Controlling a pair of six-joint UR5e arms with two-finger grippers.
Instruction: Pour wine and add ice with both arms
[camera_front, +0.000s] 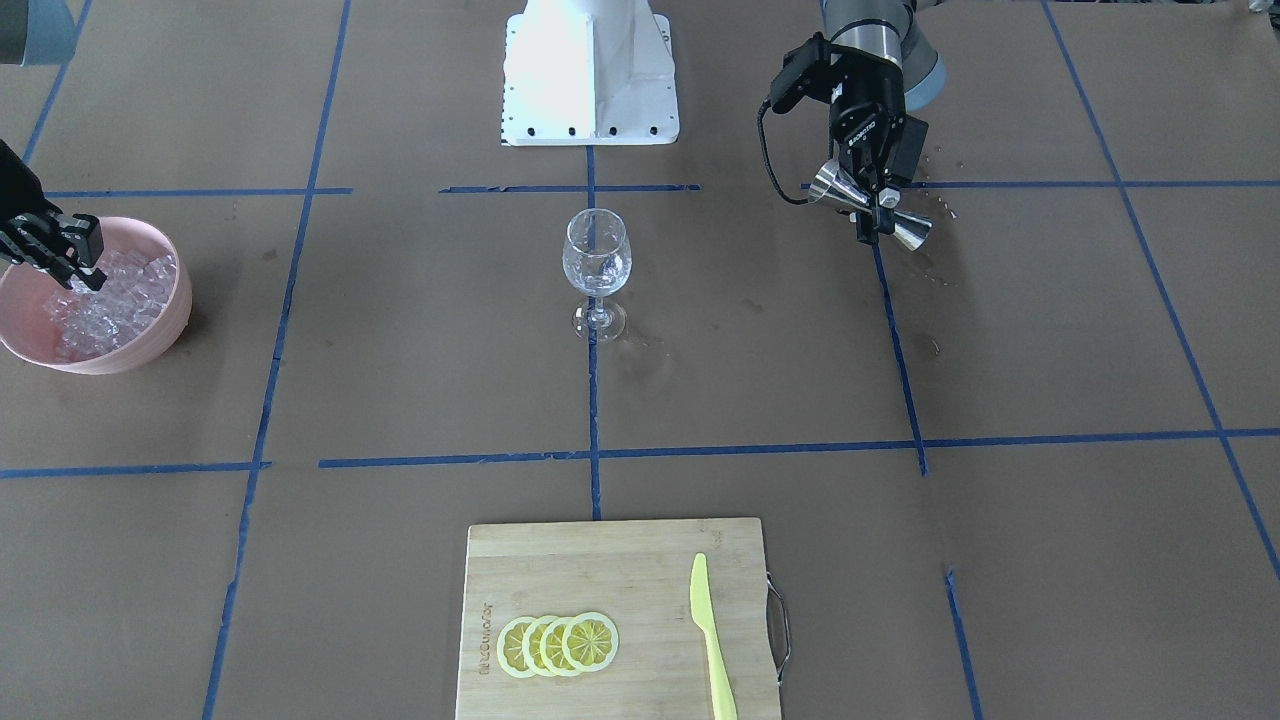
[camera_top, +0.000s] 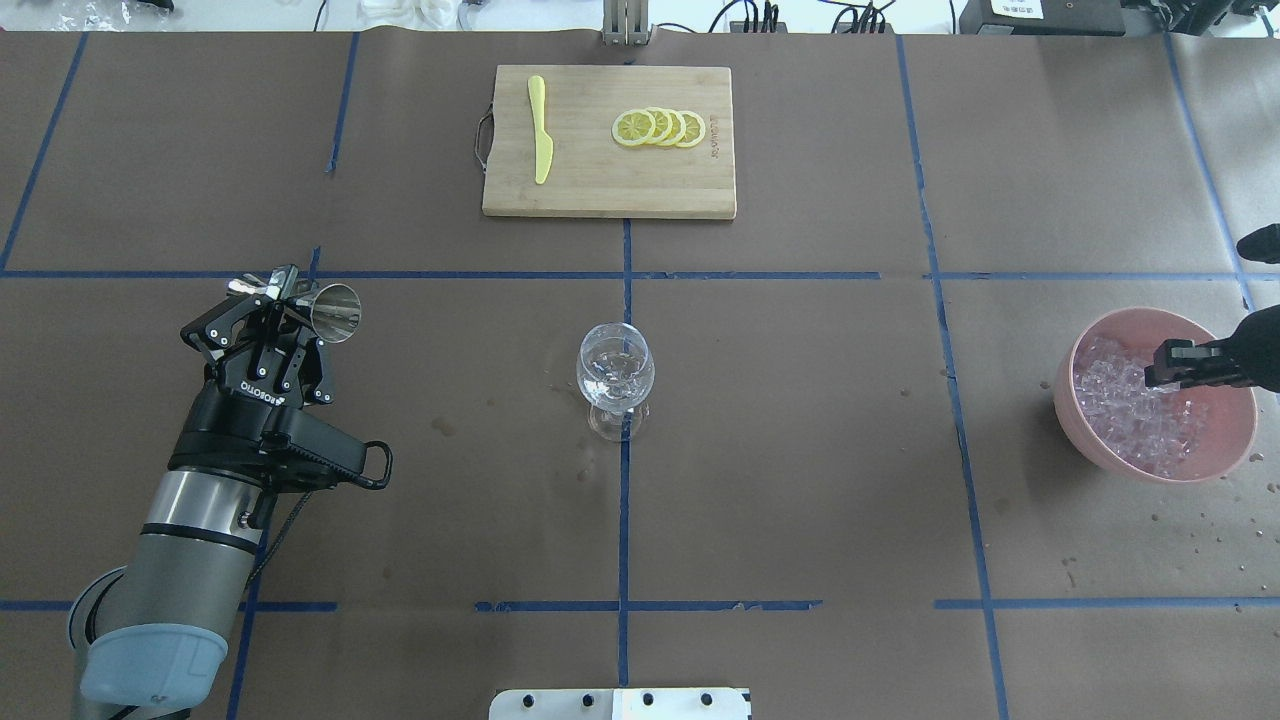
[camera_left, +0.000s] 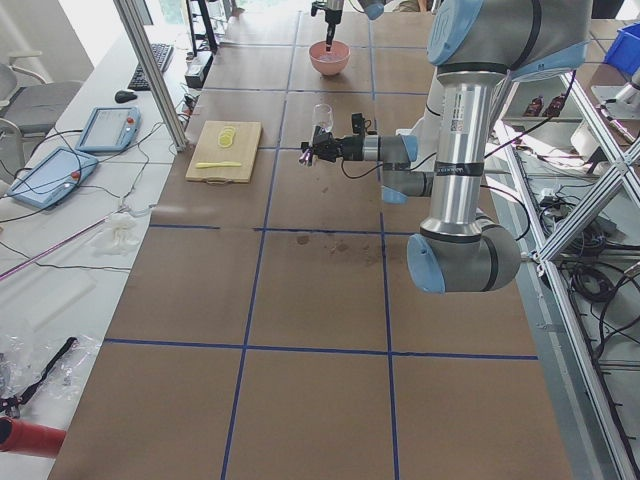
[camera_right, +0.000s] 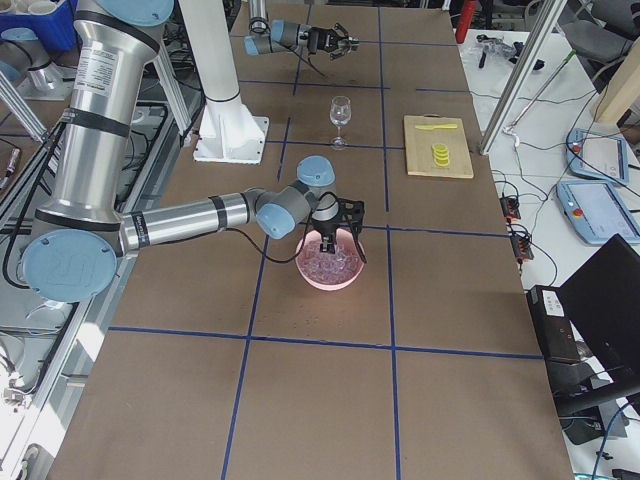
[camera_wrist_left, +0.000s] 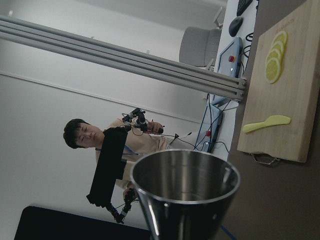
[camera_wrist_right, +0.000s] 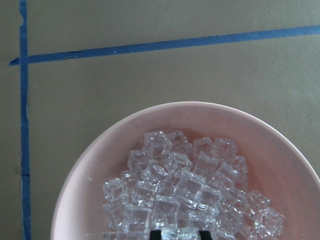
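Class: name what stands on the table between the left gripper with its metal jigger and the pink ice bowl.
The wine glass stands there, roughly midway, as the overhead view shows.

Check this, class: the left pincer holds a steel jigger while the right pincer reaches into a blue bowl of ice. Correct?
Wrong on colour: the overhead view shows the right pincer reaching into a pink bowl of ice; the left pincer does hold the jigger.
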